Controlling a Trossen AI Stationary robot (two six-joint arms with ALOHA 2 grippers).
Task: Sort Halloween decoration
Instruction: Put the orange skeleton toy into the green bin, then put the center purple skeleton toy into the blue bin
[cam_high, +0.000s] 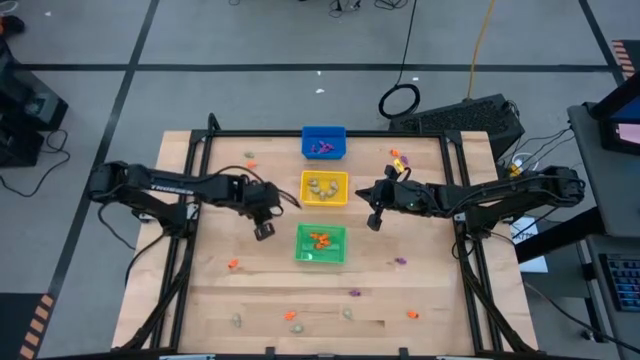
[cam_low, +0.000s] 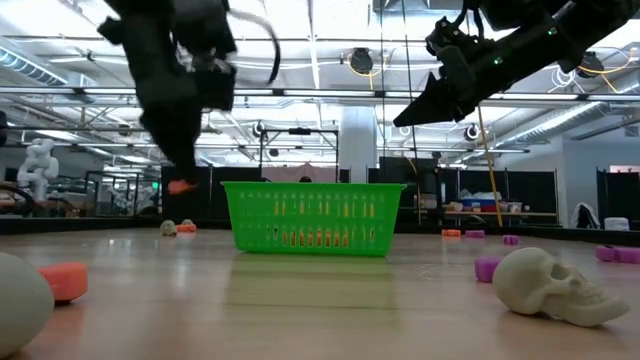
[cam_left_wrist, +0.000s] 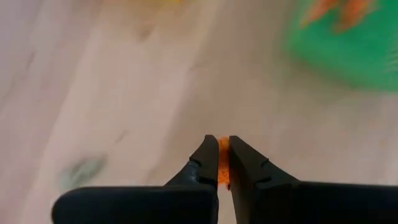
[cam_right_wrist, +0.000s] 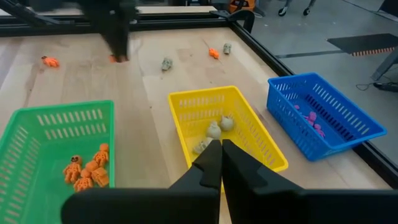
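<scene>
— While the left gripper (cam_high: 264, 231) is being held above the surface (cam_high: 420, 290), just left of the green bin (cam_high: 321, 245), what is being gripped by it?
— A small orange trinket (cam_left_wrist: 223, 167) is being pinched between its fingers (cam_left_wrist: 205, 163), which are being kept clenched on it; in the low view the same orange piece is being carried clear of the wood, left of the green bin.
— And where is the right gripper (cam_high: 376, 220) being kept?
— It is being held in the air to the right of the yellow bin (cam_high: 324, 188), its fingers (cam_right_wrist: 209, 163) being pressed together with nothing between them.
— How are the other decorations being shown?
— Orange pieces (cam_right_wrist: 87, 172) are being shown lying in the green bin, pale skulls (cam_right_wrist: 219, 125) in the yellow bin, purple ones (cam_right_wrist: 311, 121) in the blue bin (cam_high: 324, 142). Loose trinkets are being shown scattered over the surface, with a pale skull (cam_low: 555, 285) lying close to the low camera
</scene>
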